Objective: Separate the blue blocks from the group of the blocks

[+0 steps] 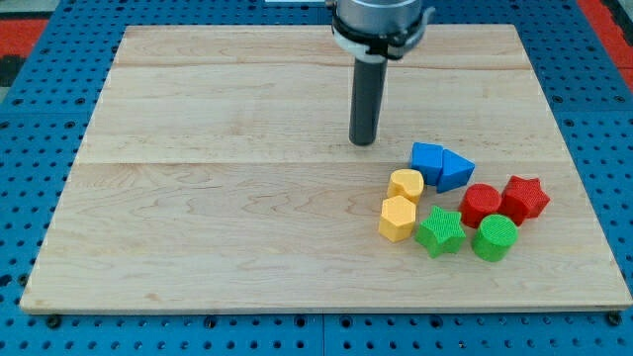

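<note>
While the pale wooden desk [198,198] lies bare over its left half, my tip [363,141] stands just right of centre, a plain dark rod with nothing on it to spread or pinch. Right of it and a little lower sit two touching blue plastic blocks, a cube-like one [426,158] and a wedge [456,170], apart from my tip. Below them cluster two yellow blocks [401,203], a green star [439,232], a green cylinder [494,238], a red block [481,204], and a red star [524,197] farthest right.
</note>
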Controlling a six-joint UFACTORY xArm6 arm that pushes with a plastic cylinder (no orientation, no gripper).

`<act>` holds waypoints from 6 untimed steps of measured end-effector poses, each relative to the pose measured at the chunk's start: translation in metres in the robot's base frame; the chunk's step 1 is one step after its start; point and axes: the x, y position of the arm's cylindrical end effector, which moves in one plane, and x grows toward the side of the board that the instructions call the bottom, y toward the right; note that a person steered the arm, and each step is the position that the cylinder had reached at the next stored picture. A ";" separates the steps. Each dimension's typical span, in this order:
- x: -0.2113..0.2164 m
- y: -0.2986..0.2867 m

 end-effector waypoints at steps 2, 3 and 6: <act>-0.037 0.154; 0.005 0.190; 0.057 0.055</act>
